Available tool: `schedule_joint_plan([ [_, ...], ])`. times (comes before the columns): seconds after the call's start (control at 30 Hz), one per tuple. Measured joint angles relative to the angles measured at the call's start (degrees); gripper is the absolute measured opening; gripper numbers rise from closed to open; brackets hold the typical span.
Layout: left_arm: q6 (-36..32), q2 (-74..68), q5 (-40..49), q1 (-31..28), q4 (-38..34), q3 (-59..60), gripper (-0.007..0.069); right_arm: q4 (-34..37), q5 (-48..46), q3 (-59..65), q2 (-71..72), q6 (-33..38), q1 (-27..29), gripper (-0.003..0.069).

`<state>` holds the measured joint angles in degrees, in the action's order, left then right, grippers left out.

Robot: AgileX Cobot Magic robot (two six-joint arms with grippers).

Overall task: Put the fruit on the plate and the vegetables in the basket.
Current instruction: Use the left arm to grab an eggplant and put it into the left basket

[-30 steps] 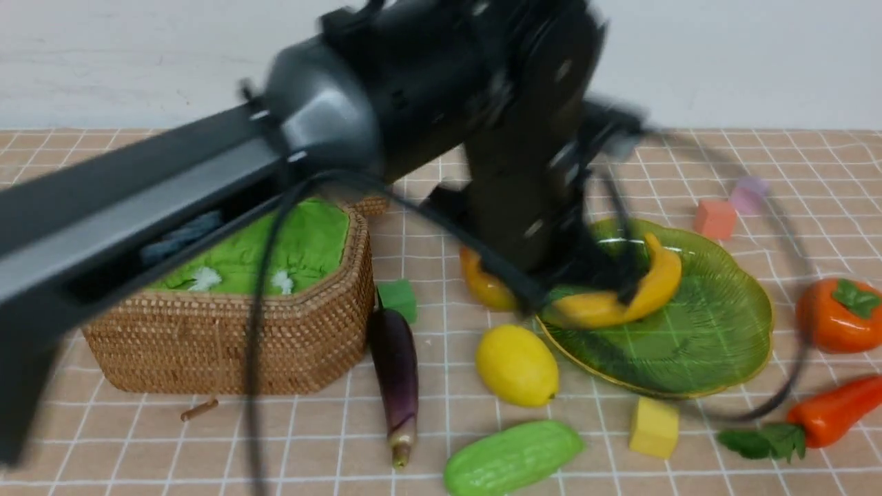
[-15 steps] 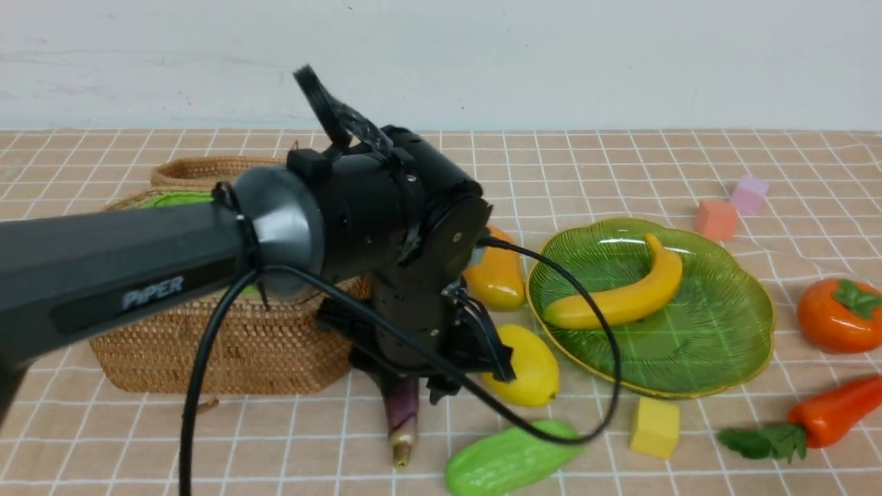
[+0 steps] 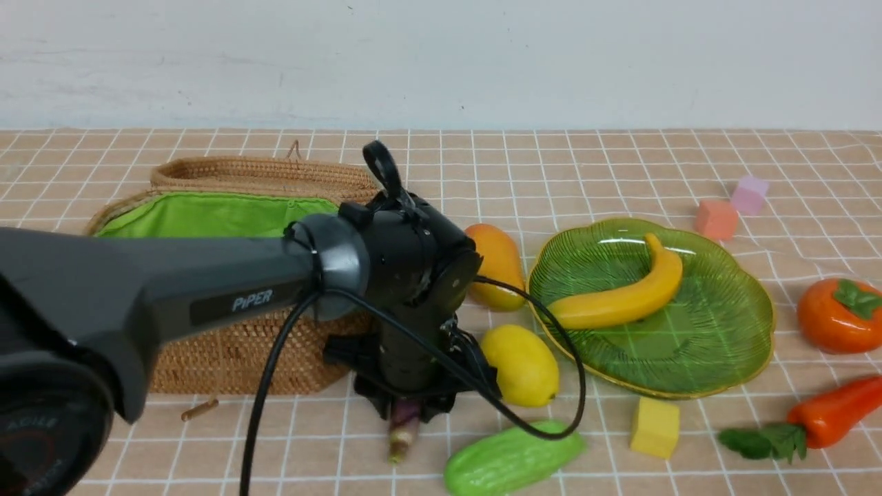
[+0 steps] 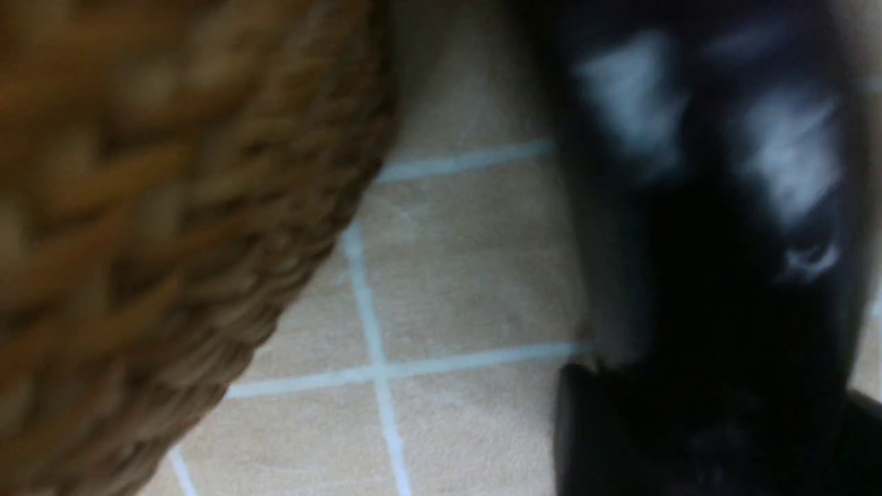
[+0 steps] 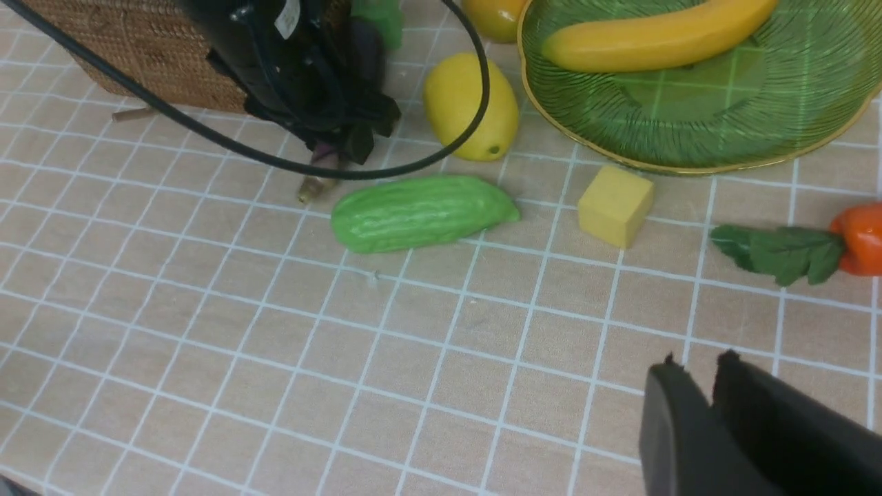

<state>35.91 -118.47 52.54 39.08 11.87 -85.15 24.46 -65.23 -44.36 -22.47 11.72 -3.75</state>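
- The left claw hangs point-down over the dark purple eggplant, so low that only the vegetable's pale stem end pokes out beneath it. Its fingers are hidden behind the wrist and its own camera shows only blur, so I cannot tell whether they are spread or have closed on the eggplant.
- The eggplant lies on the cloth well to the left of the plate, close against the basket.
- The right claw hovers over bare cloth on the near side of the plate, tips pressed nearly together with nothing between them.
- On the plate lies the banana, the only fruit home so far.
- The mango sits just beside the plate's left rim, and the lemon sits just off its near-left edge.
- The persimmon stands off to the plate's right.
- The cucumber lies nearer to me than the plate and a little left of it. The pepper lies off the plate's near-right corner.
- The basket stands open, well left of the plate. What I can see of its green lining is bare, though the arm covers part of it.
- By my reckoning one item of seven is sorted. The eggplant looks to be the piece being picked up, with three fruits and two more vegetables waiting after it.
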Motion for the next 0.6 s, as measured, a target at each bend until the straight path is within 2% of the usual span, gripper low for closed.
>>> schedule_joint_plan([
  [0.3,-1.17,3.06,2.59,0.28,0.59,0.0,0.0302,0.2,0.0,0.0,0.0,0.04,-1.06,0.0106],
  [0.43,-9.45,13.55,4.39,3.41,0.99,0.0,0.0302,0.25,0.85,0.0,0.0,0.04,-1.06,0.0108],
  [0.5,-18.38,20.33,5.45,4.97,2.65,0.0,0.0302,0.26,1.91,0.0,0.0,0.04,-1.06,0.0108],
  [0.53,-18.38,20.33,5.58,4.94,2.65,0.0,0.0302,0.26,1.91,0.0,0.0,0.04,-1.06,0.0108],
  [0.57,-23.21,22.98,6.15,4.83,3.85,0.13,0.0302,0.4,2.06,0.0,0.0,0.04,-1.06,0.0108],
  [0.6,-31.94,26.45,6.62,3.58,5.68,0.72,0.0302,0.5,2.43,0.0,0.0,0.04,-1.06,0.0108],
])
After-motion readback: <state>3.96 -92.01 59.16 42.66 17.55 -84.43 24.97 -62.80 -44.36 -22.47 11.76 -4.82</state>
